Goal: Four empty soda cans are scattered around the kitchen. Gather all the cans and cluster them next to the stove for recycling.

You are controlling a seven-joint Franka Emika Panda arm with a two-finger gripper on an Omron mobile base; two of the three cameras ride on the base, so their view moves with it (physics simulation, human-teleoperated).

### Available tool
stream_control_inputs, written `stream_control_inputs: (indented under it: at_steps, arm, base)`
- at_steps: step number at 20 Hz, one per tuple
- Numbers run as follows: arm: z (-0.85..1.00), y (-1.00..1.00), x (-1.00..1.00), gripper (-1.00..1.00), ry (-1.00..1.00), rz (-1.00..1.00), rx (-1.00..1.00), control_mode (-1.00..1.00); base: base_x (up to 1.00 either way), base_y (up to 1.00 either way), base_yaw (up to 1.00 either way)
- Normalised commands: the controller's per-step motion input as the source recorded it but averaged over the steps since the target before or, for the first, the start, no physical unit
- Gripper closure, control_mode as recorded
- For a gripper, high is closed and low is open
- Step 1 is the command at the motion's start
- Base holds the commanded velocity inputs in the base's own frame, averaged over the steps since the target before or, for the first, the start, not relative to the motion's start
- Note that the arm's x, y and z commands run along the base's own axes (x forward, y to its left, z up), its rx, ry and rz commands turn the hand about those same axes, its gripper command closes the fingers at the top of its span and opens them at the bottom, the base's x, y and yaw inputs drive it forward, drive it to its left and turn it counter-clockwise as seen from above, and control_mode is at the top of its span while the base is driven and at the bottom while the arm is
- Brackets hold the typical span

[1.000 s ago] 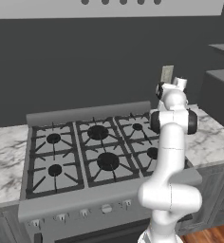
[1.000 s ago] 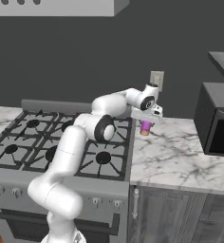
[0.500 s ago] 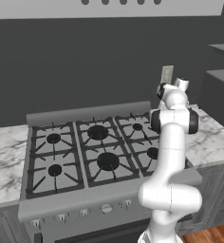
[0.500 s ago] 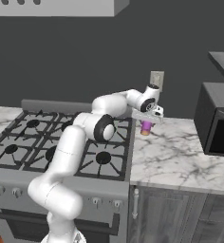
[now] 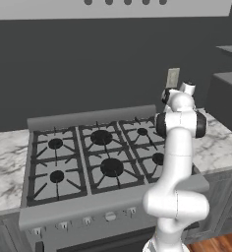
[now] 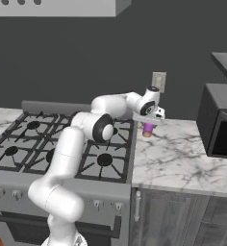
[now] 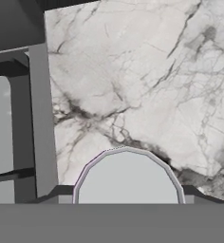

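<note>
- The arm has shifted a little over the last second: your gripper [image 6: 148, 120] is lowering around the purple soda can [image 6: 148, 129], right of centre.
- The can stands on the marble counter [image 6: 182, 153] beside the stove [image 6: 62, 144].

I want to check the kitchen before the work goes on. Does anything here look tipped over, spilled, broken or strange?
Nothing stands out. The purple can is upright under the gripper, on the marble counter just right of the stove. The counter shows no spill, the stove grates sit in place, and the microwave looks closed.
</note>
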Motion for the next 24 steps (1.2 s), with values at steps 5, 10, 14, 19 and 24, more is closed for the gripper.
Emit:
stream_control_inputs:
  at_steps: [5,10,14,19,24]
  arm:
    - [-0.05,0.04,0.0,-1.0,0.0,0.0,0.0,-1.0]
    - [0.0,0.0,0.0,-1.0,0.0,0.0,0.0,-1.0]
    - [0.0,0.0,0.0,-1.0,0.0,0.0,0.0,-1.0]
    - [0.24,0.0,-0.06,-1.0,-0.04,0.0,0.0,-1.0]
    - [0.53,0.0,-0.42,-1.0,-0.11,0.0,-0.03,-1.0]
  base:
    - [0.0,0.0,0.0]
    - [0.0,0.0,0.0]
    - [0.0,0.0,0.0]
    - [0.0,0.0,0.0]
    - [0.0,0.0,0.0]
